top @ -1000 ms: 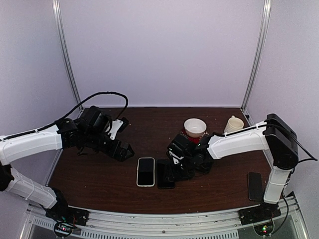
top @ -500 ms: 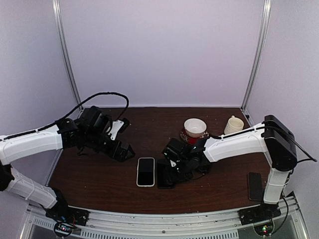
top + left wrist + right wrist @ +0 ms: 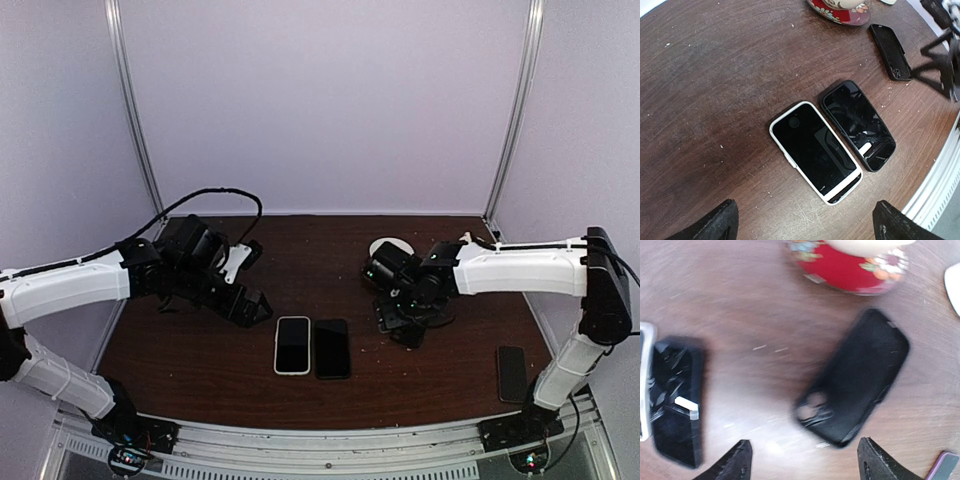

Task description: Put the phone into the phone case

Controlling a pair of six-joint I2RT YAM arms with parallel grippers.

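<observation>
**Black phone flat on the table, apart from its case; both pincers open and empty**

The black phone (image 3: 858, 125) is seen lying flat on the table (image 3: 705, 75) near the front edge, one long side just beside a white-cased phone (image 3: 815, 152). It is judged stiff, thin and glossy, so slippery and easily cracked. It is best taken across its two long edges, though the neighbour crowds one of them. The black phone case (image 3: 855, 385) is laid flat and askew, well apart to the right, near a red bowl (image 3: 850, 265). It is judged light and slightly yielding, and which face is up cannot be told. The right pincer (image 3: 805, 460) is hung over the case, jaws spread wide, nothing held, with its arm stretched across from the right. The left pincer (image 3: 805, 227) is fully opened and empty, poised well above the table beside the phones.
</observation>
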